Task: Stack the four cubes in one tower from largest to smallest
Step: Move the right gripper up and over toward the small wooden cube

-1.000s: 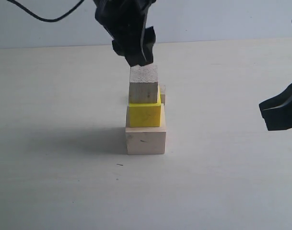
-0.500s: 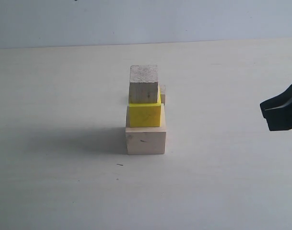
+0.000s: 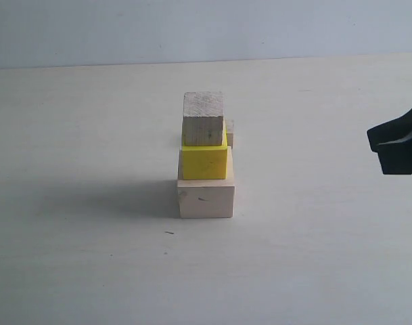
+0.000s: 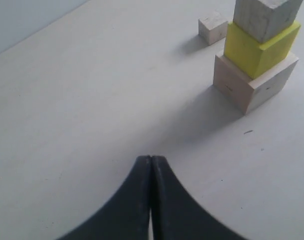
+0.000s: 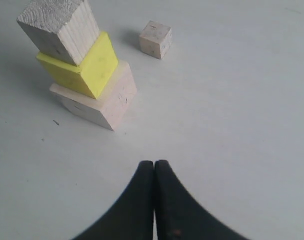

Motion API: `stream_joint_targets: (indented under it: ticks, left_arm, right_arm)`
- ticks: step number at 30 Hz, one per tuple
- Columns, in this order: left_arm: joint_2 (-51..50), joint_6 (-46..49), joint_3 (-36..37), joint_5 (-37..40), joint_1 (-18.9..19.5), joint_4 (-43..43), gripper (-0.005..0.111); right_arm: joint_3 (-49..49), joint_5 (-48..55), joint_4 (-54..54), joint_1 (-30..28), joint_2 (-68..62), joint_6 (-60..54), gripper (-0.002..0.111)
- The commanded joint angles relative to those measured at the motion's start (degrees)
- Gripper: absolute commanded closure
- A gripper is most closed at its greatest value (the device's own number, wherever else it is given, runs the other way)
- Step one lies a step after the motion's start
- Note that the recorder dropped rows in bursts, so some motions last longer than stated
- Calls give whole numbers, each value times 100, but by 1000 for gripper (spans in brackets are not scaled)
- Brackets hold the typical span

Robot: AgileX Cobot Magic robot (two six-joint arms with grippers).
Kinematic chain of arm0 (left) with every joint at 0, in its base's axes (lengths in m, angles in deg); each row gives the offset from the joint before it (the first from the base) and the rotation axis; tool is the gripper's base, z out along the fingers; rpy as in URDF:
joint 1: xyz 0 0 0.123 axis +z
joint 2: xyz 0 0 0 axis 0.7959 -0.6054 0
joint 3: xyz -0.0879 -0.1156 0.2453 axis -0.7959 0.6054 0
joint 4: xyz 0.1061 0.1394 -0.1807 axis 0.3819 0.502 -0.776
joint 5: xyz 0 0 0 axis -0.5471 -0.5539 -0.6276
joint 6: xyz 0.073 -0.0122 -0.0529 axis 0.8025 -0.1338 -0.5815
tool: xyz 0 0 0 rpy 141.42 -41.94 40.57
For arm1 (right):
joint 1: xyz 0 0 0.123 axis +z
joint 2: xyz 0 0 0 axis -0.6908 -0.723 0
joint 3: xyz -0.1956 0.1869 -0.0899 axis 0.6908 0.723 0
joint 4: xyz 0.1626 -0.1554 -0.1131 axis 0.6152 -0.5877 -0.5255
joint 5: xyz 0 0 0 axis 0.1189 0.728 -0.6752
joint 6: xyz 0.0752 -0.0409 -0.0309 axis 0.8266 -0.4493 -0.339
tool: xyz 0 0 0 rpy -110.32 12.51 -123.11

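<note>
1. My left pincer: fingers pressed together, empty, over bare surface.
2. My right pincer: likewise together, empty, at 3 o'clock of the tower, well apart.
3. Tower, three high, long axis upright: large pale wood cube as base, yellow cube on it, smaller bare wood cube on top, turned slightly off square.
4. Smallest cube: not stacked, flat on the surface at 1 o'clock just behind the tower. It had no long axis and equal faces. I judged it light, stiff, dry-grained and not fragile. It looked best taken from above across two opposite side faces.
</note>
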Motion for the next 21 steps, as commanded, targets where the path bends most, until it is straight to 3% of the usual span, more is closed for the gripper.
stream_joint_targets:
  ticks: [1,6,21]
  left_arm:
    - [294,-296,1051,-1131,28,-102,107]
    - [294,-378,1241,-1634,28,-102,107]
    - [216,-495,1250,-1671,28,-247,107]
  right_arm:
    - [64,-116,-35,-3,34,-134,108]
    - [284,-402,-14,-3,34,-134,108]
    - [319,-552,-75,-3,34,-240,108]
